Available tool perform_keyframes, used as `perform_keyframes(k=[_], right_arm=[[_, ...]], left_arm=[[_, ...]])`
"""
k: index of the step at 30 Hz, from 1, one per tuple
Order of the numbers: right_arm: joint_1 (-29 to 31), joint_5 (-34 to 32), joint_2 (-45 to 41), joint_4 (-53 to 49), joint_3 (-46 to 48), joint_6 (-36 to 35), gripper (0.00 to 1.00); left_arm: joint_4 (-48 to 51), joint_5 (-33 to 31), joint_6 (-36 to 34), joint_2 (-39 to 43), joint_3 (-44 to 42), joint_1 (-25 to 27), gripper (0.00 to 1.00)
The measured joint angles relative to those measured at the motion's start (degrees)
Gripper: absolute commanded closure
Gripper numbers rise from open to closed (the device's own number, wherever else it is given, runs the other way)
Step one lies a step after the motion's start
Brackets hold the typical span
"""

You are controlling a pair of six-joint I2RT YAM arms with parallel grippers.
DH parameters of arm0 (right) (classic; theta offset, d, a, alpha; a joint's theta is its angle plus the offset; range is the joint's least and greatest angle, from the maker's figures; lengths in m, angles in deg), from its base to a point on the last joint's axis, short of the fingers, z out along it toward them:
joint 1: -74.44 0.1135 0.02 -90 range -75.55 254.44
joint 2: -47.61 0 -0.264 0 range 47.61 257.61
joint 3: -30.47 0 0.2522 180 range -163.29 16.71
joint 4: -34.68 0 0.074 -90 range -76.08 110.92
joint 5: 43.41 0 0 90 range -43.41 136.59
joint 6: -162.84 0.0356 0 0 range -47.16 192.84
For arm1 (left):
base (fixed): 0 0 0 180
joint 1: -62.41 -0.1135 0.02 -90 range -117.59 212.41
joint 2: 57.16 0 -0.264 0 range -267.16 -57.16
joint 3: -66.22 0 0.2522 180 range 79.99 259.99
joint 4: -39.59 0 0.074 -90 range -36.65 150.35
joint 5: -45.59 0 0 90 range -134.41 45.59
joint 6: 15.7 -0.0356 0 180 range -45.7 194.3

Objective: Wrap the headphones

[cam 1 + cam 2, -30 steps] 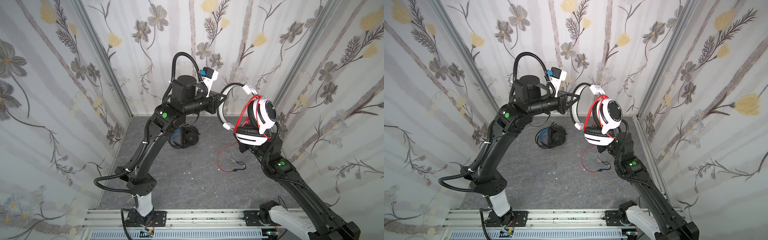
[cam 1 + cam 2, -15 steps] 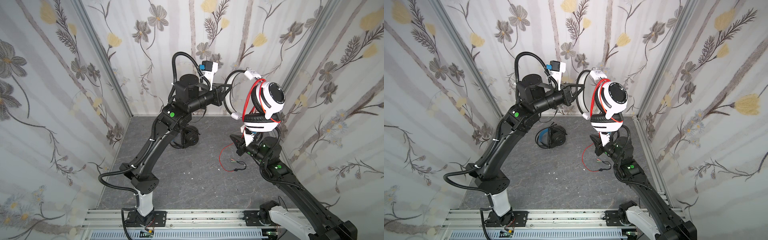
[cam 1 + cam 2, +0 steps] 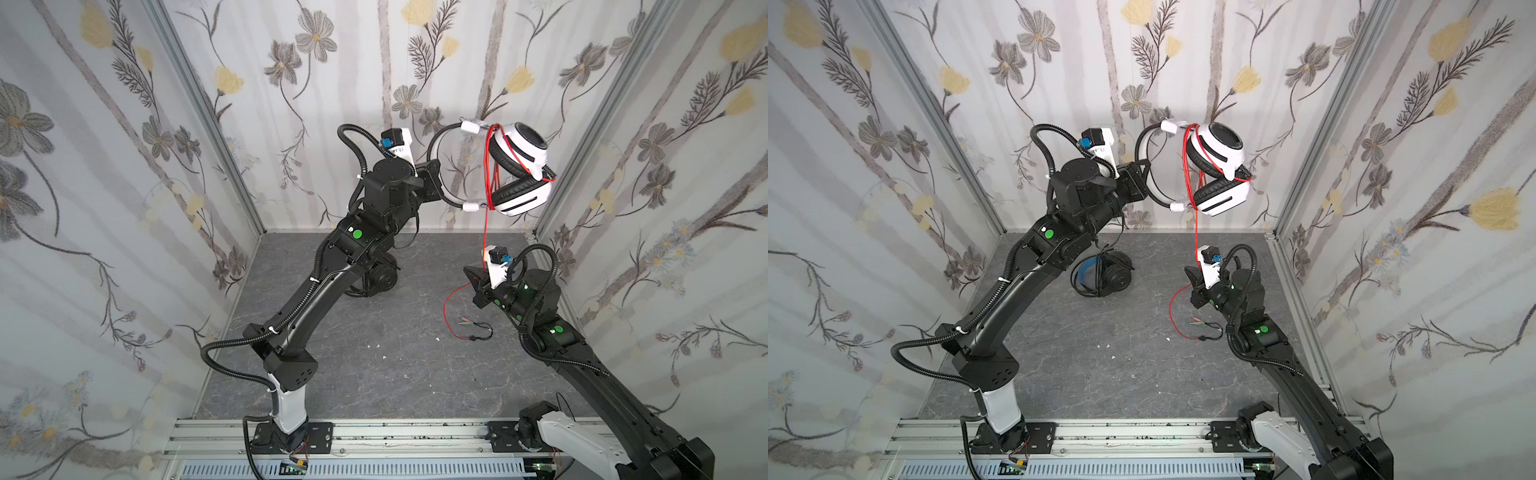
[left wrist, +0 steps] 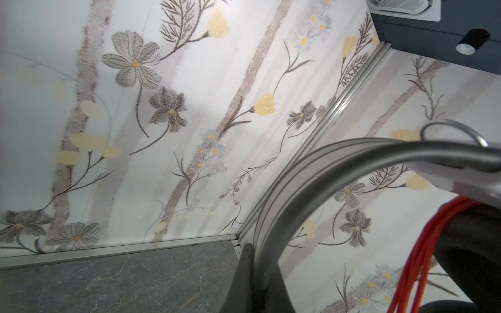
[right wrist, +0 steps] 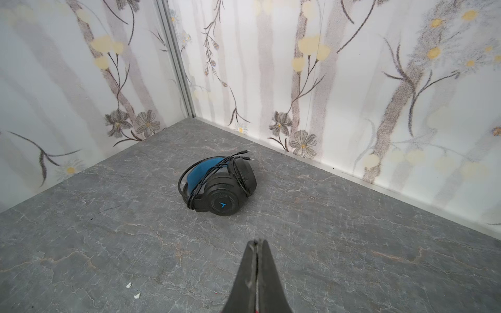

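Observation:
My left gripper (image 3: 434,178) is shut on the headband of the white headphones (image 3: 525,166) and holds them high near the back wall. Red cable (image 3: 485,232) is looped several times round the black-padded earcups and hangs straight down. My right gripper (image 3: 467,270) sits low under the headphones, shut on that cable. A sliver of red shows between its jaws in the right wrist view (image 5: 257,241). The cable's loose end and plugs (image 3: 473,328) lie on the floor. In the left wrist view the headband (image 4: 311,173) runs between my fingers (image 4: 245,252). The black headphones (image 3: 1113,276) lie wrapped on the floor.
Flowered walls close in the grey floor (image 3: 395,374) on three sides. The black pair (image 5: 219,189) lies under my left arm, toward the back left corner. Small white crumbs (image 3: 376,345) dot the floor. An aluminium rail (image 3: 374,432) runs along the front.
My left arm has moved the white headphones toward the back wall. My right gripper has shut on the red cable below them, and the cable now hangs taut.

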Motion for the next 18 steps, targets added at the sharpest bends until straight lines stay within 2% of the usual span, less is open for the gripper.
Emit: perform_keyframes(k=[10,18], right_arm=[[4.8,-3.8,-2.3,-6.0,-0.6,-3.5,0.95],[11.3,-8.7,-4.0,-11.2,-2.5,-7.0,0.94]], left_arm=[[10.1,-15.8,-2.1,-3.9,5.1,-0.3,1.0],[16.4,-23.7,-11.3,-6.7,6.9,-0.2,1.0]])
